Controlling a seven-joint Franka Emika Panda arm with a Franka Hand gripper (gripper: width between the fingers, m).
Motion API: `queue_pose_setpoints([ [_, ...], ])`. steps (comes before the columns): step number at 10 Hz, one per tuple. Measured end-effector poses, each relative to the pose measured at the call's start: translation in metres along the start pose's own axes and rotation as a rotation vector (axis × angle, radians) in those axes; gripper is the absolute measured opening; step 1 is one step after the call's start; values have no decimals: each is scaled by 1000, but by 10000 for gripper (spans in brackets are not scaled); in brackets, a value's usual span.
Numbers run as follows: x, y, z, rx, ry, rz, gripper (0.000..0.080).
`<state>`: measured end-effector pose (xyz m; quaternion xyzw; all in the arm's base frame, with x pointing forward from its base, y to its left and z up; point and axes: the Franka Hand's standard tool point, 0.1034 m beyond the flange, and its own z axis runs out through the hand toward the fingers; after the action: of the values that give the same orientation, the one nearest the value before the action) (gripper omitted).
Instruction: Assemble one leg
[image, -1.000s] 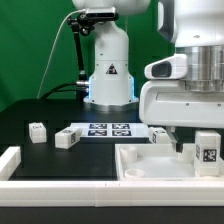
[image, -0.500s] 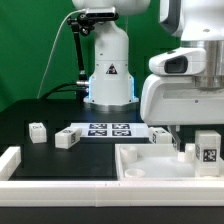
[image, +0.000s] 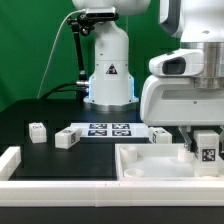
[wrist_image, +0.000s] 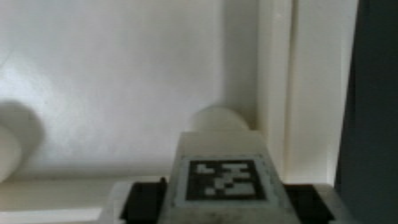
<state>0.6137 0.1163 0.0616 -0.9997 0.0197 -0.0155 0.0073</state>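
Two spare legs (image: 37, 131) and (image: 65, 138) lie on the black table at the exterior view's left, the marker board (image: 108, 129) beside them. At right, the gripper (image: 205, 152) holds a tagged leg (image: 208, 148) between nearly closed fingers over the white tray-like part (image: 150, 165). Risk: the chunky block may twist in the grip or catch the tray's wall, misseating it.

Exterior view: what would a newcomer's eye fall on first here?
The bulky white arm fills the exterior view's right, its gripper around a tagged leg over the large white tray-like part. Behind, the marker board lies on the black table, with two more legs at the exterior view's left.
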Motion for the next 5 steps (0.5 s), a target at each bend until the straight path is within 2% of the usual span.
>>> queue_pose_setpoints([
  [2, 3, -2, 1, 26, 29, 350, 288],
  [5, 2, -10, 2, 33, 47, 830, 288],
])
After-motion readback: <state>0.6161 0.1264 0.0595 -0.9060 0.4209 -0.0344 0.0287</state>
